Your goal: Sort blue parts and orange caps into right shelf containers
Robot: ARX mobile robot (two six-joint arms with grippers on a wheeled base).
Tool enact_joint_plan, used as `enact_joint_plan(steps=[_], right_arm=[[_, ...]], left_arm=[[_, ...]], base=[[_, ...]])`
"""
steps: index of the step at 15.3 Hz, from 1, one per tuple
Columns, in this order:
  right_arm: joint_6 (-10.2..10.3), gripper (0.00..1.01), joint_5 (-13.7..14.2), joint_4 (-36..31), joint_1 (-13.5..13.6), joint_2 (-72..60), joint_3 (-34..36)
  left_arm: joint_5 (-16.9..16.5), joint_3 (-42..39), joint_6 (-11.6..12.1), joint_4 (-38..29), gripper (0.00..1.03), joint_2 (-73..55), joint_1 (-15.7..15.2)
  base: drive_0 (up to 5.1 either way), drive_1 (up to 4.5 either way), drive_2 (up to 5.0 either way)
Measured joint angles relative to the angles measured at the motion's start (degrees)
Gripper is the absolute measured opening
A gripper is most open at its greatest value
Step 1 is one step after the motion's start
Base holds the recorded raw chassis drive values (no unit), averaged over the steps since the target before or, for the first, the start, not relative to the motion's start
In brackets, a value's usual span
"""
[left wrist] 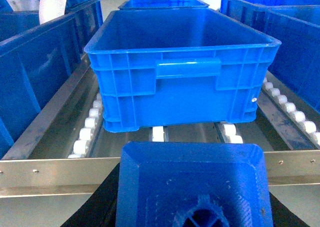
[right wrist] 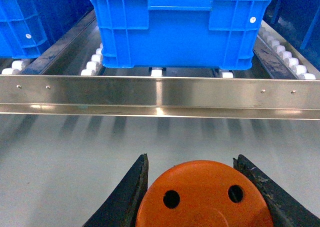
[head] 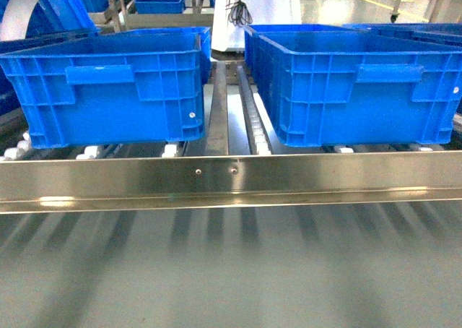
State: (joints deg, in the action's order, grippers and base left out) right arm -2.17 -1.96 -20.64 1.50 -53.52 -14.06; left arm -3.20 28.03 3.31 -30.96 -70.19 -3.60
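Observation:
In the left wrist view a blue part [left wrist: 192, 182] fills the bottom of the frame. My left gripper [left wrist: 192, 202] is shut on it, and only black edges of the fingers [left wrist: 102, 202] show beside it. It hangs just short of the steel rail, facing an empty blue crate [left wrist: 182, 77]. In the right wrist view an orange cap [right wrist: 205, 199] with two holes in its flat top sits between the dark fingers [right wrist: 132, 187] of my right gripper [right wrist: 191, 159], which is shut on it. Ahead of it stands another crate [right wrist: 180, 32]. The head view shows both crates [head: 108, 89] [head: 361, 89] and neither gripper.
A steel front rail [head: 231, 180] runs across the shelf edge, with white rollers [left wrist: 87, 132] and a centre divider [head: 216, 118] behind it. More blue crates stand behind and to the sides [left wrist: 30, 72]. A grey surface [head: 231, 270] lies below the rail.

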Motion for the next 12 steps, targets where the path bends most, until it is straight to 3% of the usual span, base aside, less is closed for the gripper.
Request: enact_joint_plan(steps=[5,12], right_arm=[[0.0,0.43,0.0,0.0,0.0,0.0,0.0],[0.0,0.43,0.0,0.0,0.0,0.1,0.0]], left_arm=[[0.0,0.0,0.0,0.0,0.44,0.0,0.0],[0.0,0.0,0.0,0.0,0.44,0.1,0.0]], base=[[0.0,0.0,0.0],[-0.1,3.87,-4.0]])
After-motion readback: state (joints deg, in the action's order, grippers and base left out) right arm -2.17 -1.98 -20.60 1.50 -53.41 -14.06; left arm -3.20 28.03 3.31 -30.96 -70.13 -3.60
